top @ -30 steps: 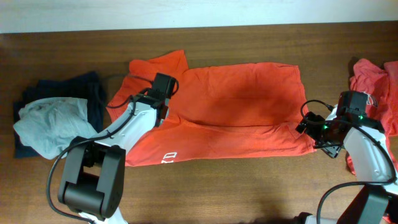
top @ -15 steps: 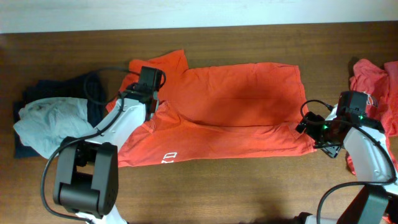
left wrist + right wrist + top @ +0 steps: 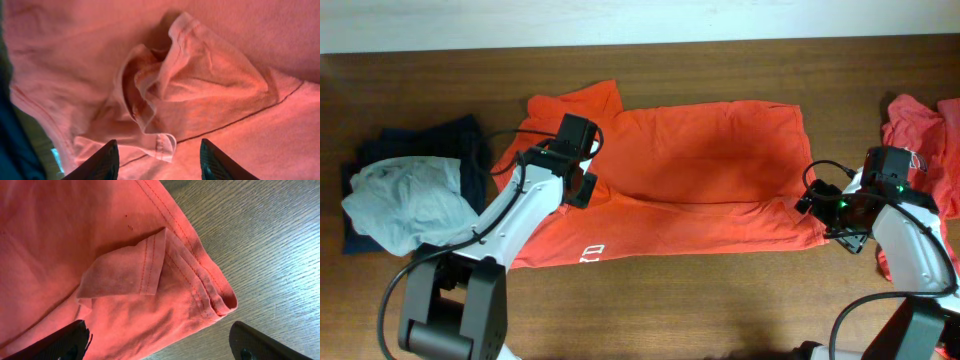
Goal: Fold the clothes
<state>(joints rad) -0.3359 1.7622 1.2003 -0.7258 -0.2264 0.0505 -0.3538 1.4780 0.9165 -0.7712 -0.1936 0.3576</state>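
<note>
One spread T-shirt (image 3: 700, 170), grey-navy heap (image 3: 400, 200), red heap (image 3: 918, 122)

On my overhead feed the white print (image 3: 592, 252) on the spread T-shirt (image 3: 710, 170) is too small to read, but my left arm (image 3: 535, 200) leaves it uncovered. The second orange-red garment (image 3: 915, 130) runs off the right edge. The pale grey garment (image 3: 405, 205) hides much of the navy garment (image 3: 430, 140). The wrist views cut the left gripper (image 3: 157, 150) and right gripper (image 3: 159, 330) down to dark fingertips at the bottom edge.
</note>
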